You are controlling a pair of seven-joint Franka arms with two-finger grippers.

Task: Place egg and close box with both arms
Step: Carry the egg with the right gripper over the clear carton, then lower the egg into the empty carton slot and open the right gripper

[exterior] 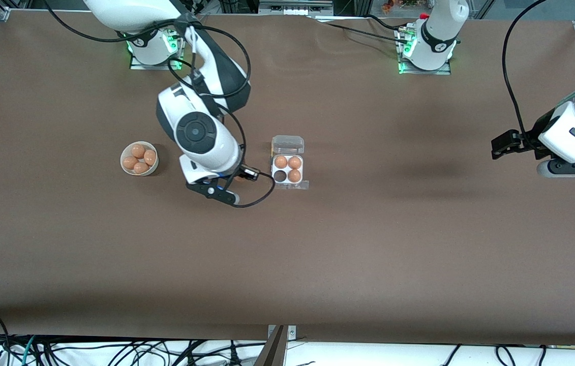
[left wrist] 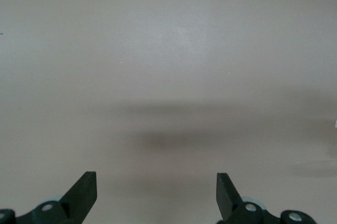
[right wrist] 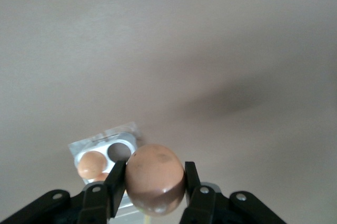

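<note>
You see a plain brown worktop (exterior: pixel 368 244), smooth orange-brown oval eggs (right wrist: pixel 155 179), a clear-plastic, pale-based square box (exterior: pixel 288 170), a round white bowl (exterior: pixel 125 170) and black claws (right wrist: pixel 154 190).

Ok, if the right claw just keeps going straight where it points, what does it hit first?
Probably the box: it lies just ahead of the right claw, which is shut on the egg. Depth is hard to judge, so it could meet bare table instead.
</note>
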